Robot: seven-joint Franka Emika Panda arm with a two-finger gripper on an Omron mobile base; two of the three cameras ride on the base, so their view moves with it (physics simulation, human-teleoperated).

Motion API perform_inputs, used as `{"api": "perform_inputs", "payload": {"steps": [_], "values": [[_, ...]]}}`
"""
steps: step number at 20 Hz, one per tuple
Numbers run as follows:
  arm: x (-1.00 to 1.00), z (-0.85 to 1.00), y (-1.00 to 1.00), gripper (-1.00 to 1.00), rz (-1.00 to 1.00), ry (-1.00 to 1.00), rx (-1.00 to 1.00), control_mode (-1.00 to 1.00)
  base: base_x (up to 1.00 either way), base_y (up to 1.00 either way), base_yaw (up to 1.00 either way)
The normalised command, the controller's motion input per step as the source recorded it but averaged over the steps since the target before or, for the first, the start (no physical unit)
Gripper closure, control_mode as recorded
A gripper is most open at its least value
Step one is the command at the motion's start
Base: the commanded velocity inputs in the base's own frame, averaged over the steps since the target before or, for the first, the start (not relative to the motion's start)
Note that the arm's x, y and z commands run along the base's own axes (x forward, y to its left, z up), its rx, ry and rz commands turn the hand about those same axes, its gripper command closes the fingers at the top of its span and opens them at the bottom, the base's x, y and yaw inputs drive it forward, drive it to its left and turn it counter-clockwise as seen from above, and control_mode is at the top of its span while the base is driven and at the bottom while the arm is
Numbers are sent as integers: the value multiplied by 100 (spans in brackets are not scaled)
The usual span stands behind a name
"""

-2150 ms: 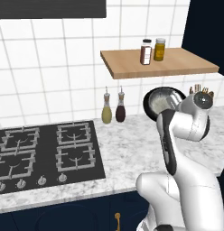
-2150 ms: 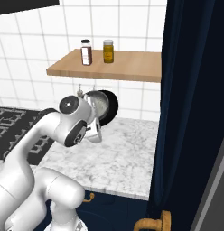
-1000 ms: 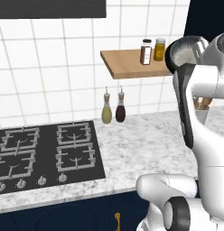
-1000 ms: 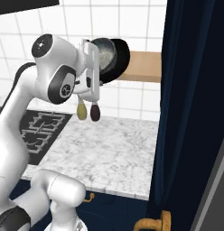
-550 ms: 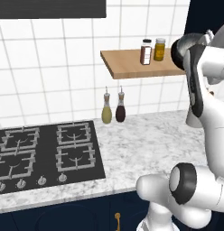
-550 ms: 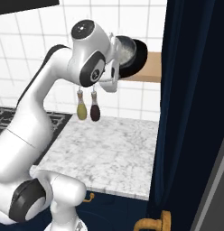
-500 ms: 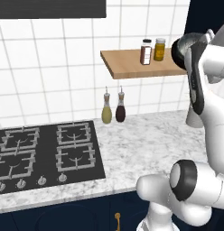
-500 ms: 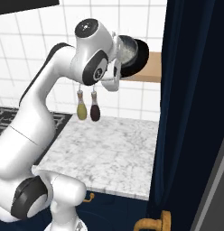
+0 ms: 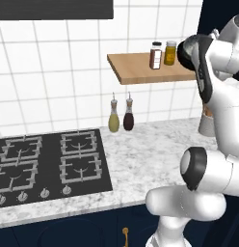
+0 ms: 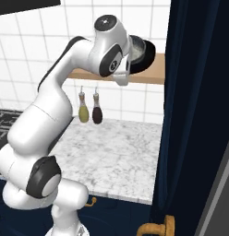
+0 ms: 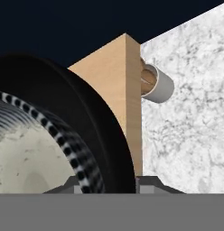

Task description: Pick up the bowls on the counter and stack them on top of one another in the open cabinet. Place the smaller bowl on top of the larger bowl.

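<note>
Nearest in the hand view, gripping the rim of the larger bowl (image 11: 86, 135) with the smaller bowl (image 11: 28, 158) nested inside it, both tipped on edge in the hand (image 11: 105, 182). Held at the right end of the open cabinet (image 9: 140, 70), level with the shelf board, right of two jars (image 9: 162, 54). Beyond and below the open cabinet, the counter (image 10: 111, 147) and a grey utensil holder (image 11: 159, 83).

larger bowl (image 10: 143, 54): glossy black, tilted, over open cabinet (image 10: 155, 73) | smaller bowl (image 11: 28, 158): speckled, nested inside
</note>
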Motion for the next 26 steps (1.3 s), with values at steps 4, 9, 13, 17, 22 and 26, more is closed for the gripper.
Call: {"api": "perform_inputs", "payload": {"steps": [4,9,13,17,22,26], "values": [[57,-43,-10,100,1,1,0,-100,0,0,0],[69,-20,-23,100,0,1,0,-100,0,0,0],[56,-22,-10,-100,0,0,0,-100,0,0,0],[35,-9,16,-100,0,-1,-1,-100,0,0,0],[6,0,28,-100,-4,-6,-3,-100,0,0,0],[-23,15,32,-100,0,-24,-3,-100,0,0,0]]}}
